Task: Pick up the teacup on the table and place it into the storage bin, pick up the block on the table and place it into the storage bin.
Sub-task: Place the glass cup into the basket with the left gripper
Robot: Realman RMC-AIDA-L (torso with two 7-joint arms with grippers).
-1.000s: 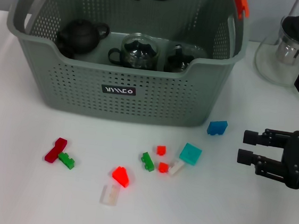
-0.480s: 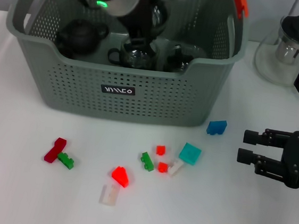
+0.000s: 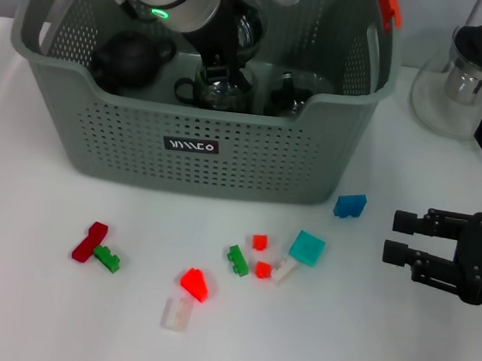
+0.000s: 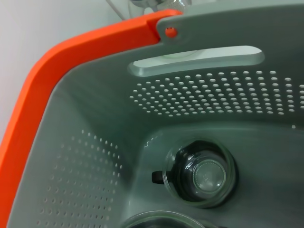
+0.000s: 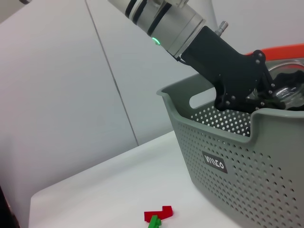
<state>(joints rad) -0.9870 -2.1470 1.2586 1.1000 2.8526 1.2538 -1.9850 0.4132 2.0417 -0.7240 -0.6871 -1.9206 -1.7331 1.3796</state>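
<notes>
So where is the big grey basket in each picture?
Head view: the storage bin fills the upper left and middle, its black label facing us.
Left wrist view: we look inside the bin at its holey wall.
Right wrist view: the bin is on the right side.
Shared landmark: its orange handle top.

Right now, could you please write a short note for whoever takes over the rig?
Left gripper: down inside the storage bin, over the glassware; it is nearly closed and most likely holding something.
Right gripper: open and empty, low over the table right of the bin, near the blue block.
In the bin: a dark teapot and glass cups with black handles.
Done: no teacup is left out on the table.
Left: the blocks are all on the table in front of the bin, including the teal block and the red block.
</notes>
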